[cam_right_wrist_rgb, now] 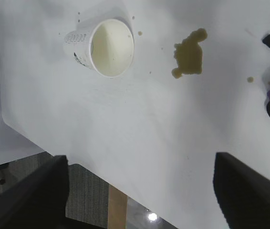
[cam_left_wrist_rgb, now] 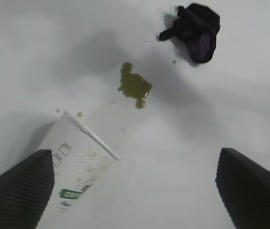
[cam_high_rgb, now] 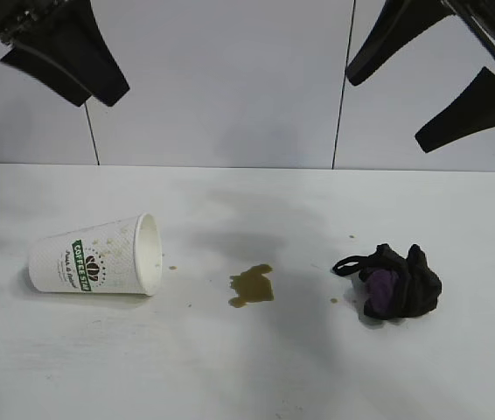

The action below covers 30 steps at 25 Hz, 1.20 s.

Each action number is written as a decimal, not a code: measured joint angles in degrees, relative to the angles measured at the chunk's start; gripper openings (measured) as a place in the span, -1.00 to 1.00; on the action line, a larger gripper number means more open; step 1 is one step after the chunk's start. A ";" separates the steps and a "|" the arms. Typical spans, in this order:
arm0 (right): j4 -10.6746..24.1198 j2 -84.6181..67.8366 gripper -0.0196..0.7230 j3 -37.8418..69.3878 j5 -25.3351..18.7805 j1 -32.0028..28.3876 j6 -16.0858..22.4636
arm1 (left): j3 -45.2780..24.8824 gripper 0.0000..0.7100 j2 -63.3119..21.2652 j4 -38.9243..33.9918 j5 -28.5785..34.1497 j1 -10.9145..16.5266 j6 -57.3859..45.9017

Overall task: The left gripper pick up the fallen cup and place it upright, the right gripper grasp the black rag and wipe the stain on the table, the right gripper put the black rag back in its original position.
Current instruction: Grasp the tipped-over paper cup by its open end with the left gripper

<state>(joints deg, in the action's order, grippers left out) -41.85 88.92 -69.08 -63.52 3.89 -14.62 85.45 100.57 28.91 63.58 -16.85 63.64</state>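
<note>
The white cup (cam_high_rgb: 99,256) with its green band lies on its side at the table's (cam_high_rgb: 247,367) left, mouth towards the middle. It also shows in the left wrist view (cam_left_wrist_rgb: 80,164) and the right wrist view (cam_right_wrist_rgb: 104,47). The yellowish-brown stain (cam_high_rgb: 252,285) lies mid-table; it shows from both wrists too, left (cam_left_wrist_rgb: 134,86) and right (cam_right_wrist_rgb: 190,53). The black rag (cam_high_rgb: 393,281) with purple patches sits bunched to the stain's right, also seen from the left wrist (cam_left_wrist_rgb: 195,31). My left gripper (cam_high_rgb: 64,52) hangs open high above the cup. My right gripper (cam_high_rgb: 422,83) hangs open high above the rag.
Pale grey wall panels (cam_high_rgb: 221,79) back the table. The right wrist view shows the table's edge (cam_right_wrist_rgb: 77,160) with dark floor and a wooden leg (cam_right_wrist_rgb: 117,207) beyond it. A few tiny droplets (cam_high_rgb: 334,300) lie near the stain and the rag.
</note>
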 joint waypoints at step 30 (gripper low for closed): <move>0.00 0.00 0.58 -0.11 0.55 0.00 0.00 | 0.29 0.87 14.73 -37.19 -7.40 -16.37 -9.84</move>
<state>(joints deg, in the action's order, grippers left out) -41.85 88.92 -69.19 -62.96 3.89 -14.62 85.74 115.30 -8.28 56.18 -33.22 53.80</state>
